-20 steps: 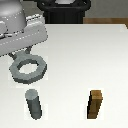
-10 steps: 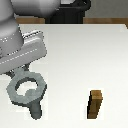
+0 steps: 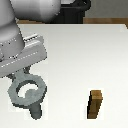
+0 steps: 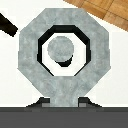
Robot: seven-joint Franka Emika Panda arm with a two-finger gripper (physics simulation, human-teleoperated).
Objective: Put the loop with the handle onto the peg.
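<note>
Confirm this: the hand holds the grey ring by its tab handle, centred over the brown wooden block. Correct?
Not quite. The flat grey ring is centred over the upright grey cylindrical peg, as the wrist view shows; the brown wooden block stands apart. The rest holds.

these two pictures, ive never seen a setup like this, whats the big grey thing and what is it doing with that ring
The big grey thing is a robot arm, drawn by a computer simulation, not filmed. One picture looks at the white table from outside; the other comes from a camera on the arm's wrist, looking down.

The arm's gripper holds a flat grey loop with a handle by its short handle. Under it stands a grey round peg; the wrist view shows the top of the peg inside the hole of the loop, roughly centred. So the loop is lined up on the peg.

The brown wooden block stands apart on the exterior view's right, untouched.
</note>
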